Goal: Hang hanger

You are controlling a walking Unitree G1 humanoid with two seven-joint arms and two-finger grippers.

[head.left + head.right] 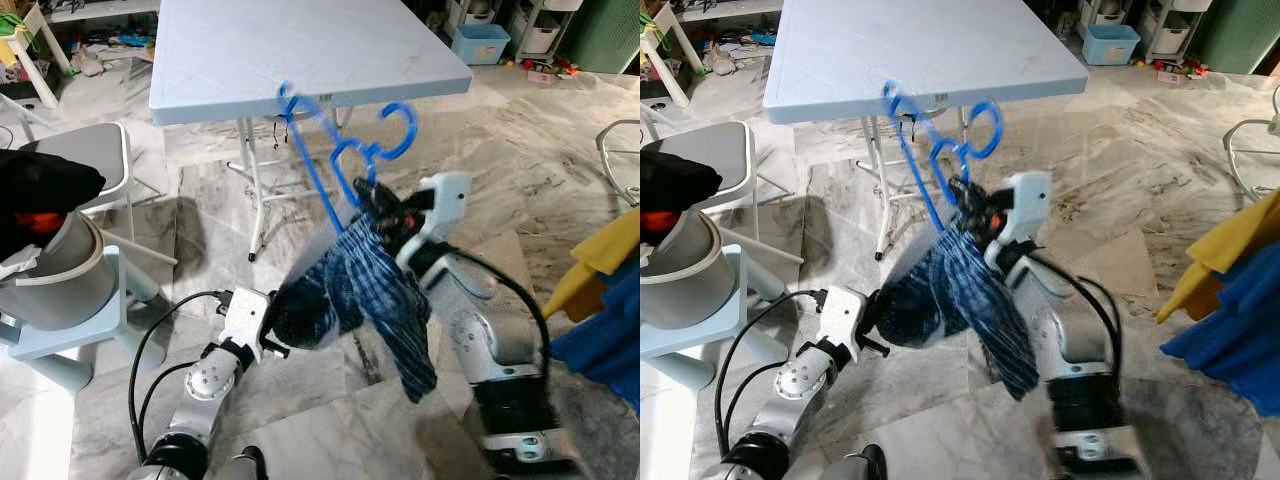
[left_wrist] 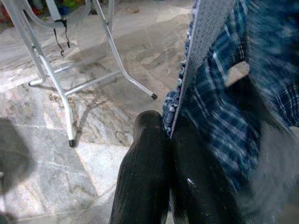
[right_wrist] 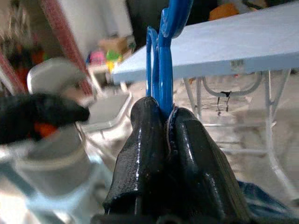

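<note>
Head views: hanger (image 1: 330,150) is blue, raised before the worktop (image 1: 300,50), with a blue plaid cloth (image 1: 370,290) hanging from it.
Right pincer (image 1: 375,205): clamped on the hanger's lower part, above the marble floor (image 1: 520,170).
Left pincer (image 1: 285,320): at the cloth's low bunched end.
Left wrist view: fingers (image 2: 145,182) pressed together, pinching the cloth's hem.
Right wrist view: fingers (image 3: 145,158) closed around the hanger, which rises before the worktop's edge.
</note>
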